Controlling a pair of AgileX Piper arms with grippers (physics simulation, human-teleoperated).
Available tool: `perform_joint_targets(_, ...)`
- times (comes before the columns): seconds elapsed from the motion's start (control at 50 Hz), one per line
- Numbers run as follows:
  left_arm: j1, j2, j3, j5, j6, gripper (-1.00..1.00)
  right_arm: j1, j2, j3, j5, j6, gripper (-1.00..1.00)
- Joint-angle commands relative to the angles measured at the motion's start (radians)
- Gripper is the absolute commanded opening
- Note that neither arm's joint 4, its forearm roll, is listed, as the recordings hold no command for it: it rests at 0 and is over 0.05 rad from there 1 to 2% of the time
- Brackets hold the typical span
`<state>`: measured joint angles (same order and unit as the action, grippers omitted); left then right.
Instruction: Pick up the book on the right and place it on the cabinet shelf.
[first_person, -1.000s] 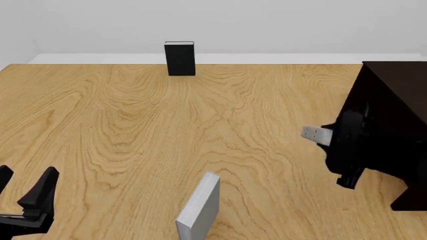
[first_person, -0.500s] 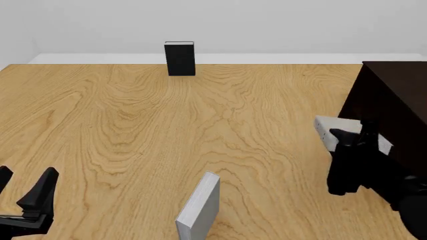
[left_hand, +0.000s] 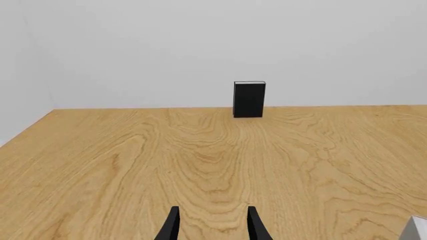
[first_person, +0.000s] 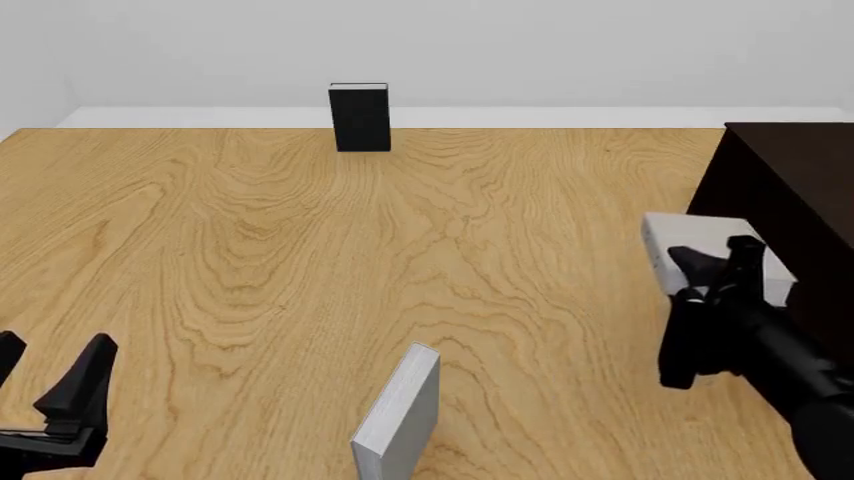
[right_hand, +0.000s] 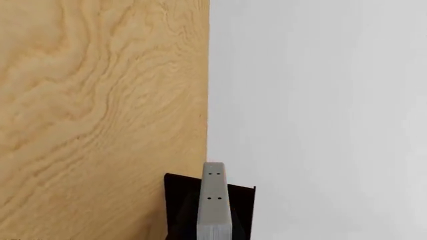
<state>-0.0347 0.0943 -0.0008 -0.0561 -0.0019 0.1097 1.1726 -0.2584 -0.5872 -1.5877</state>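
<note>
beside cabinet (first_person: 801, 180) | right gripper (first_person: 714, 265) grips book (first_person: 667, 250) | slim grey book (first_person: 400, 415) near front

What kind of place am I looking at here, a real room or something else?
Most likely a computer-simulated tabletop, not a real room: a bare wood-grain table against blank white walls, a few plain unmarked books such as the black book, and a dark cabinet rendered without texture or clutter.
</note>
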Motion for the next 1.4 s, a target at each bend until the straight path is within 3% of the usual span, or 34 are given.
perform_joint_targets(0.02,-0.001,-0.013,0.000,0.012,0.001,1.00,-0.047,0.011,-0.010,-0.045,0.004,-1.00)
perform_joint_targets(0.08,-0.001,-0.014,0.000,0.014,0.001,1.00,-0.062,-0.002,-0.033,-0.006,0.035,-1.00)
perform_joint_targets(0.4,-0.003,-0.015,0.000,0.014,0.005,1.00,-0.113,0.024,-0.045,-0.011,0.020,-1.00)
perform_joint_targets(1.2,0.000,-0.011,0.000,0.010,0.001,1.00,-0.149,0.216,-0.015,-0.258,0.037,-1.00)
perform_joint_targets(1.4,0.001,-0.009,0.000,0.008,0.000,1.00,-0.177,0.249,-0.029,-0.277,0.046,-1.00)
